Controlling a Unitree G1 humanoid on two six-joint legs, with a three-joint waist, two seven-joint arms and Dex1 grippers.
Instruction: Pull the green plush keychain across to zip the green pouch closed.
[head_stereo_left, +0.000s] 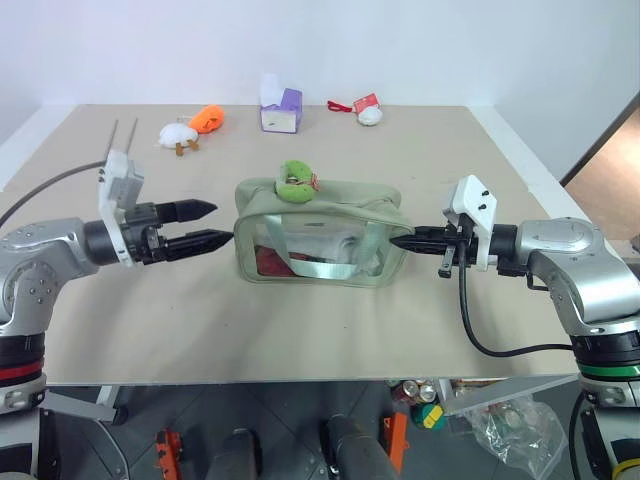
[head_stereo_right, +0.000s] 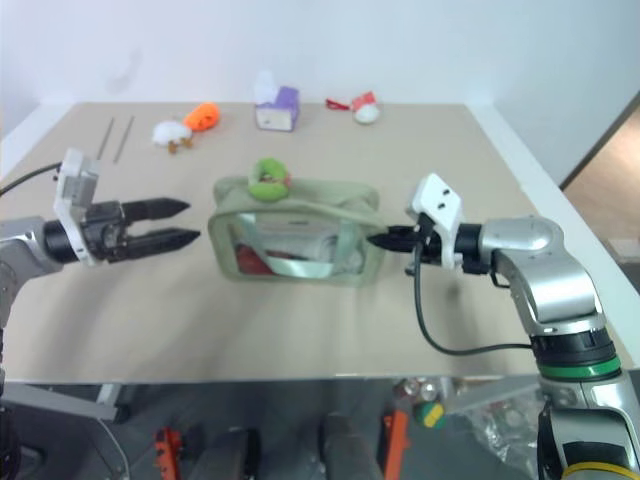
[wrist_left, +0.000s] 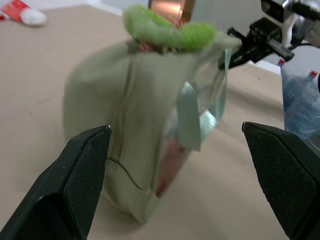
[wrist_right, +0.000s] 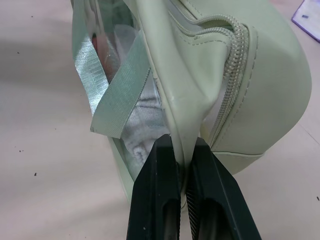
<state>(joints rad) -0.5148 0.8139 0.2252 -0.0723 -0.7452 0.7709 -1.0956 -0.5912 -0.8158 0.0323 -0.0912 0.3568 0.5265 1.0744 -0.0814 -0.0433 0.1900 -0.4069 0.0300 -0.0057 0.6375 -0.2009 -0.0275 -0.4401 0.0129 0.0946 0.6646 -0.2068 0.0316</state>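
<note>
On a beige desk (head_stereo_left: 150, 330), the pouch (head_stereo_left: 320, 240) stands centre, keychain (head_stereo_left: 296, 181) atop at 11 o'clock. Right end effector (head_stereo_left: 398, 241) pinches the pouch's end fabric; left end effector (head_stereo_left: 205, 224) gapes empty at 9 o'clock. A slipping pinch could let the pouch drag.

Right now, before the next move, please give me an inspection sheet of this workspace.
Surface: beige table, flat.
Job's things: pouch upright mid-table; keychain on top, near its left end.
Clutter: orange plush, white plush, purple box, red-white item along the far edge.
Grippers: left pincer open, beside the pouch, apart; right pincer shut on the pouch's end.
Cables: black cable hangs from the right wrist.
Surroundings: white walls; cans and plastic bag below.
</note>
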